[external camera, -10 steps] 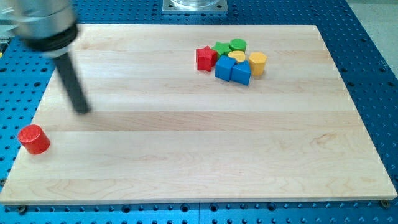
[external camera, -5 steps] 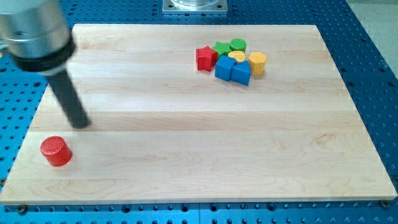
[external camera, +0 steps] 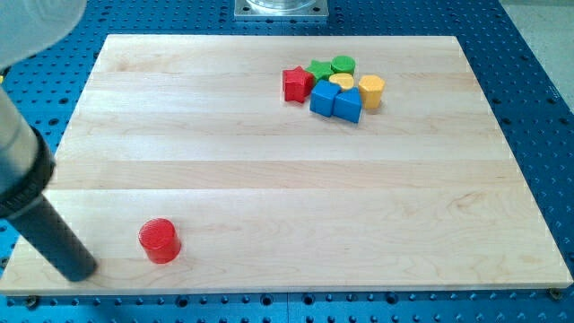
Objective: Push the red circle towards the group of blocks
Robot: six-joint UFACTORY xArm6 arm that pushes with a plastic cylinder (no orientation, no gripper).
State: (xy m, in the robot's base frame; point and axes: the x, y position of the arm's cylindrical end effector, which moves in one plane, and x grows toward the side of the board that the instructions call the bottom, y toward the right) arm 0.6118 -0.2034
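Note:
The red circle point(external camera: 160, 240) stands on the wooden board point(external camera: 287, 179) near the view's bottom left. My tip point(external camera: 79, 271) rests on the board just left of it and slightly lower, with a small gap between them. The group of blocks sits at the view's upper right of centre: a red star point(external camera: 296, 83), a green star point(external camera: 318, 69), a green circle point(external camera: 343, 65), a yellow heart point(external camera: 341, 82), a yellow hexagon point(external camera: 371, 91) and two blue blocks point(external camera: 325, 97) point(external camera: 347, 105).
The board lies on a blue perforated table point(external camera: 538, 90). A grey metal mount point(external camera: 282, 9) sits at the view's top edge. The arm's grey body point(external camera: 18, 170) fills the view's left side.
The red circle has slid to the view's right and slightly down along the board's bottom edge. My tip has swung from above it down to its left.

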